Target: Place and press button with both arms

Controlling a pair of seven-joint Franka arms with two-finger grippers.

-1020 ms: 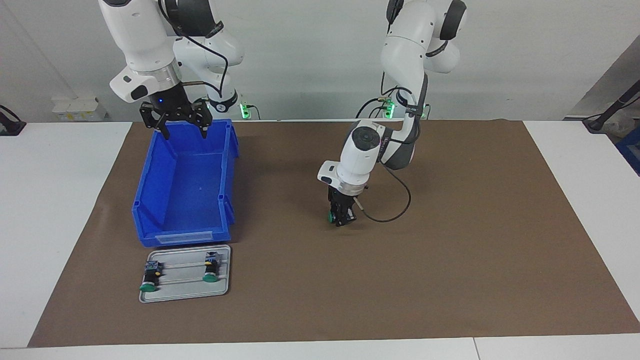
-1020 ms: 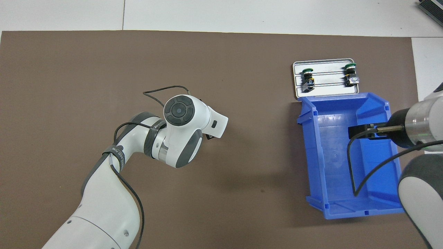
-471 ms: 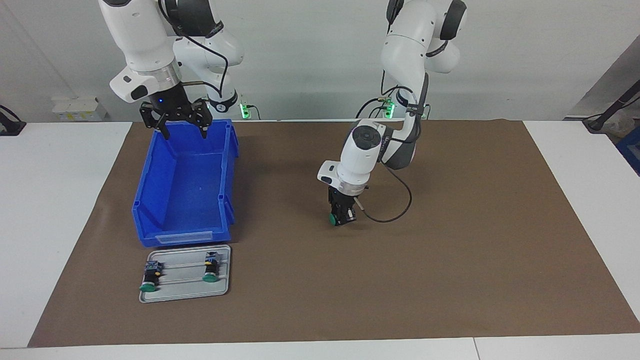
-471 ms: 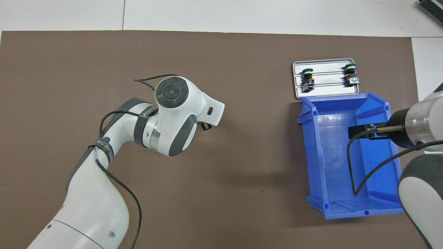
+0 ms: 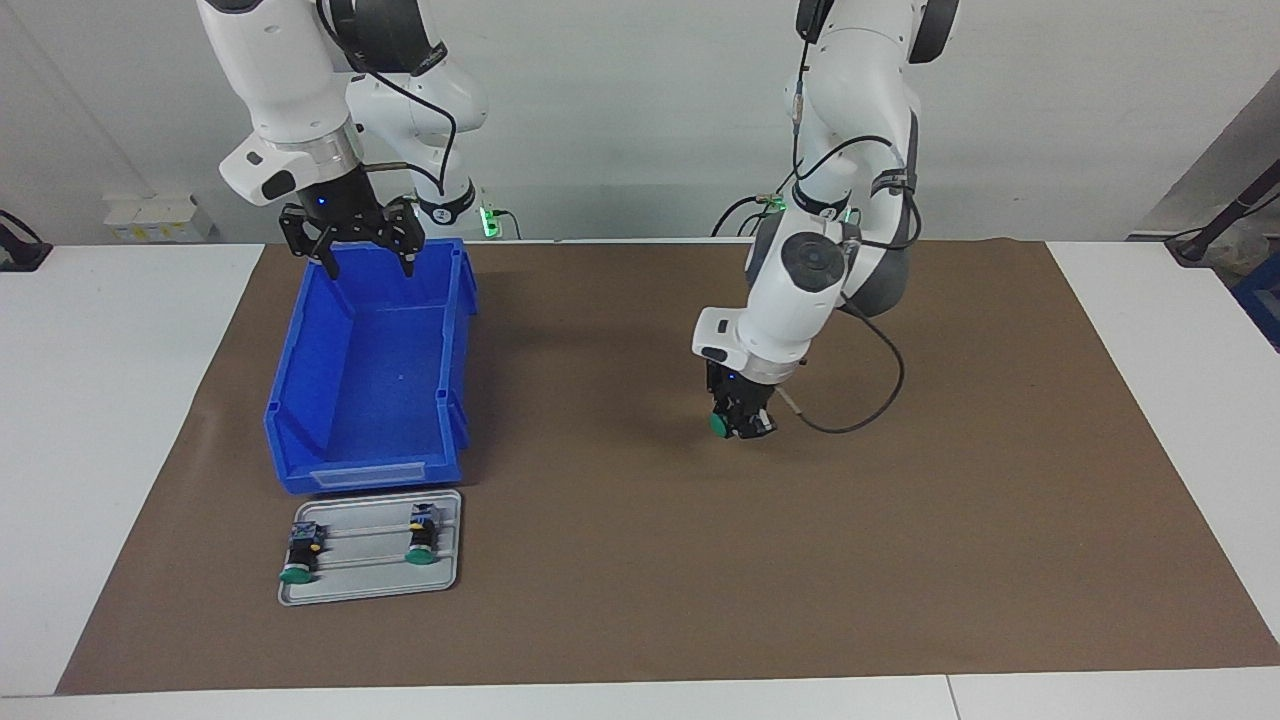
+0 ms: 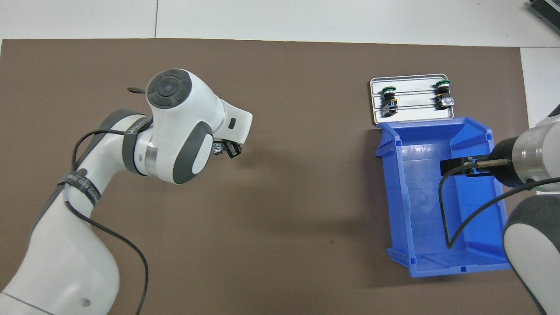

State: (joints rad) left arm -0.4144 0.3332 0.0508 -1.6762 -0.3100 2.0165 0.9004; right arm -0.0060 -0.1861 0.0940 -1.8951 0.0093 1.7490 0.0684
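Currently, reading the facing view from its left edge across: right gripper [image 5: 348, 243] hangs over the robot-side end of the blue bin [image 5: 370, 390], fingers spread wide, nothing between them; this arm waits. At about 6 o'clock from the bin, touching its front lip, sits the metal tray [image 5: 448, 575] with two spare push-buttons [image 5: 297, 552] lying on their sides, well apart.

Toward the left arm's end of the brown mat [image 5: 950, 520], the left gripper [image 5: 738, 420] points down, well above the mat, fingers pinching the button [image 5: 720, 424]. Green cap shows at about 8 o'clock of the fingertips, facing the camera and slightly down; barrel and terminal block run back between the fingers and are mostly hidden. In the overhead view the wrist covers nearly all of it; only a bit of the gripper's tip [image 6: 227, 149] shows.

Handling judgement: small, light, rigid plastic part. Round barrel is likely to roll or twist in a two-point pinch; the squarer terminal block looks the surer place to hold. Cap is the moving part, so side grip should stay off it. Not fragile, though it could tip over when set down on its narrow end.
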